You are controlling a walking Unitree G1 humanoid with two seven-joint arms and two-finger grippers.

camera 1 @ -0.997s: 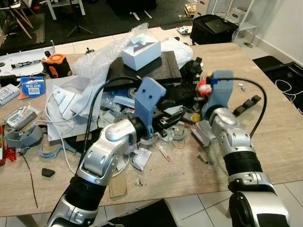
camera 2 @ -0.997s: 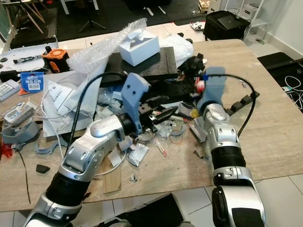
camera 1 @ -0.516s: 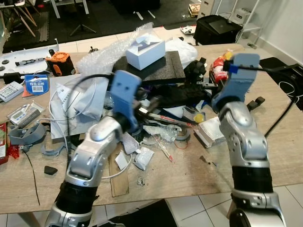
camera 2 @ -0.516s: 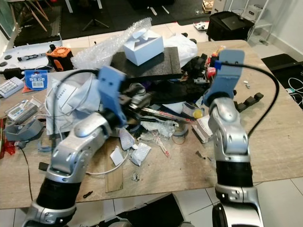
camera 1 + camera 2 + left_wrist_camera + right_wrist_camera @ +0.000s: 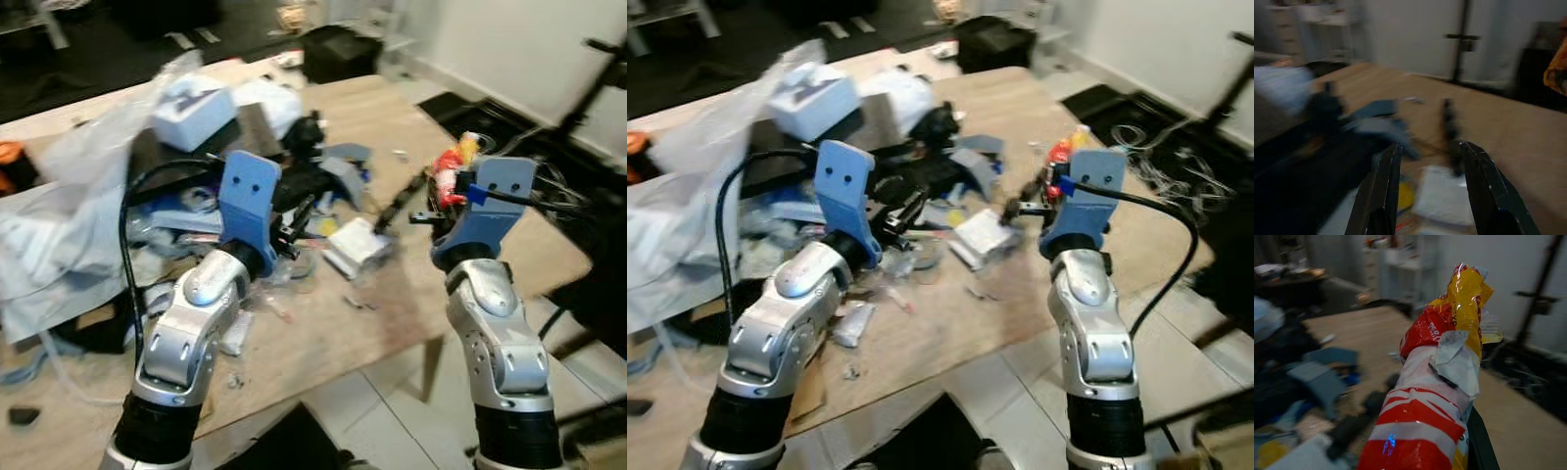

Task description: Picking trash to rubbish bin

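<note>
The right gripper [image 5: 443,196] is clamped on a red-and-yellow wrapper [image 5: 1442,377], raised above the table [image 5: 470,147]; the left gripper [image 5: 1427,191] is parted.

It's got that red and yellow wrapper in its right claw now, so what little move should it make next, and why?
Probably keep turning away from the cluttered wooden table to look for the rubbish bin. The right gripper is shut on the crumpled red, white and yellow plastic wrapper, lifted off the table, so the pick looks done. The left gripper is open, holding nothing.
</note>
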